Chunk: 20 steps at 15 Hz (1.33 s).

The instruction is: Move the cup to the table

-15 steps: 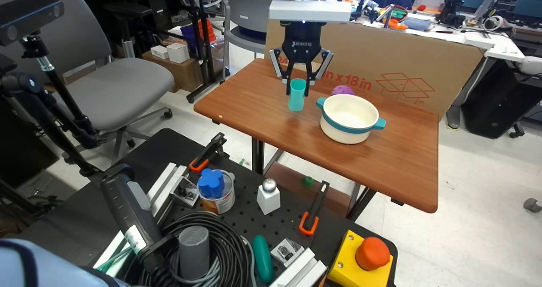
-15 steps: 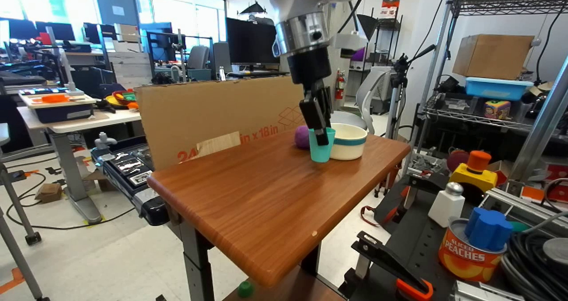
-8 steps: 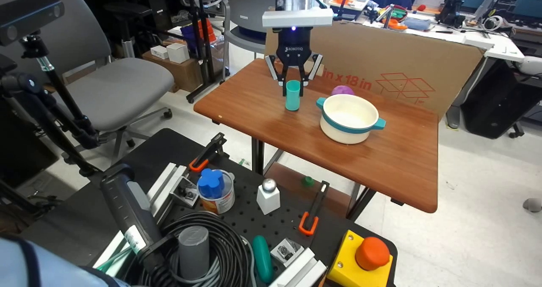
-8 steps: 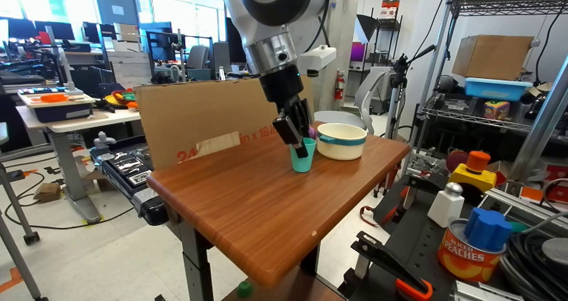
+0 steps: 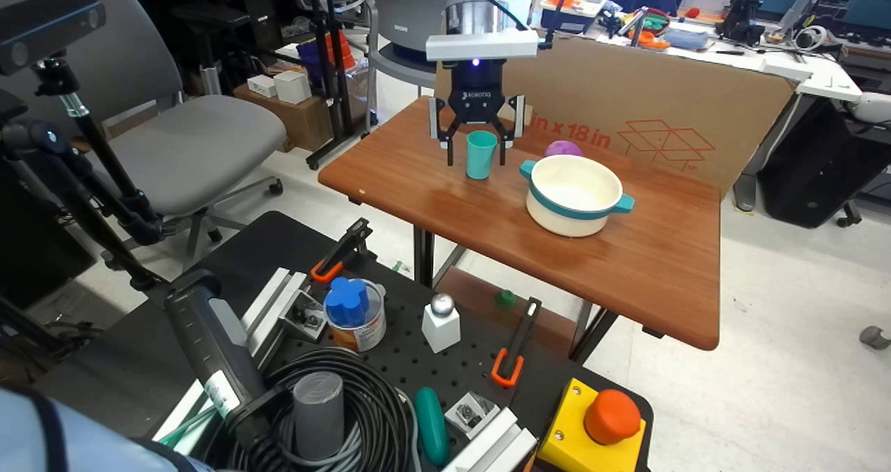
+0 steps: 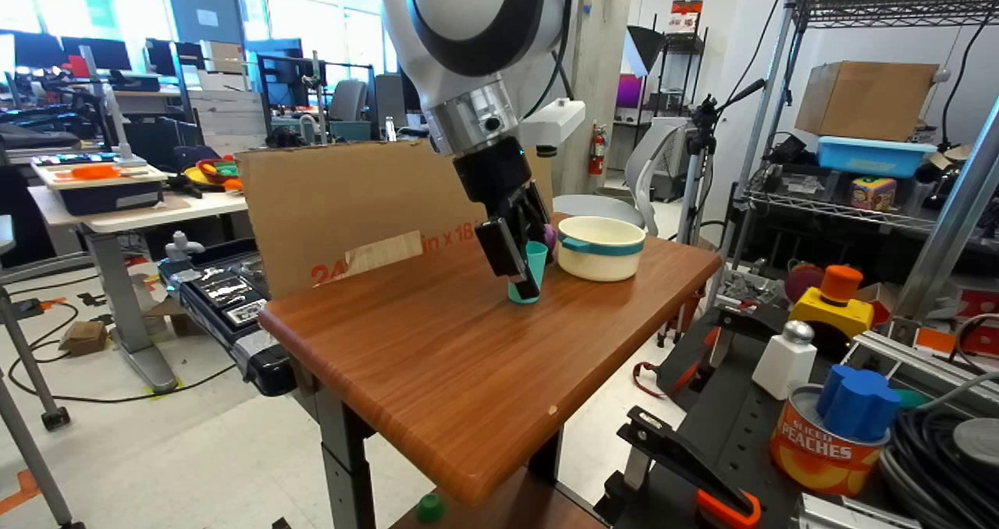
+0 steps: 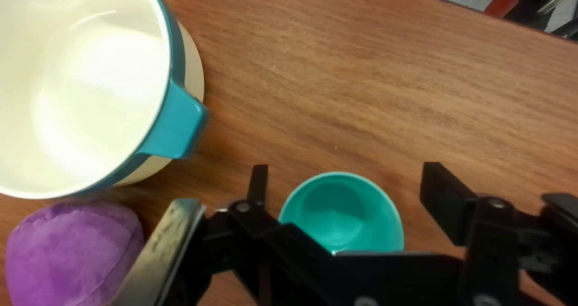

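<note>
Because the cup (image 5: 481,156) stands upright on the surface (image 5: 647,277), roughly midway inside the widely spread pincer (image 5: 476,160), which holds nothing and leaves a gap on either side, the next move presumably calls for rising straight along the cup's long axis.

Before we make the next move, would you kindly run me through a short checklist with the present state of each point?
Assuming the likely next move is lifting the gripper away:
1. Cup upright on the table: ok.
2. Gripper open: ok.
3. Fingers off the cup on both sides: ok; gaps show in the wrist view.
4. Cup clear of the white bowl: ok; bare table lies between them.
5. Gripper clear of the purple object: ok; apart in an exterior view.
6. Room above the arm: cannot tell; its upper part is cut off in both exterior views.
</note>
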Each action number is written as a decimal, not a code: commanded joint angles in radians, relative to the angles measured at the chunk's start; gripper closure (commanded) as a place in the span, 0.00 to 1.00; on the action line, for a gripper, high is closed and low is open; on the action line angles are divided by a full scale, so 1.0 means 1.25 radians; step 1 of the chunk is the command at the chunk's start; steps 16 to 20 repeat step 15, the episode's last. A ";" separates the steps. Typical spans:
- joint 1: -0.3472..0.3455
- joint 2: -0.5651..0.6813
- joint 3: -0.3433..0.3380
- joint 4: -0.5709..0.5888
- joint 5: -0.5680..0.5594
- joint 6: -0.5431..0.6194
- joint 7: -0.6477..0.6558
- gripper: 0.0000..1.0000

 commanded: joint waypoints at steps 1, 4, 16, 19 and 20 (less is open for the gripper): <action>0.011 -0.063 0.004 -0.080 -0.031 0.040 -0.009 0.00; 0.014 -0.140 0.014 -0.175 -0.038 0.089 -0.003 0.00; 0.006 -0.283 0.017 -0.307 -0.013 0.168 0.063 0.00; 0.006 -0.283 0.017 -0.307 -0.013 0.168 0.063 0.00; 0.006 -0.283 0.017 -0.307 -0.013 0.168 0.063 0.00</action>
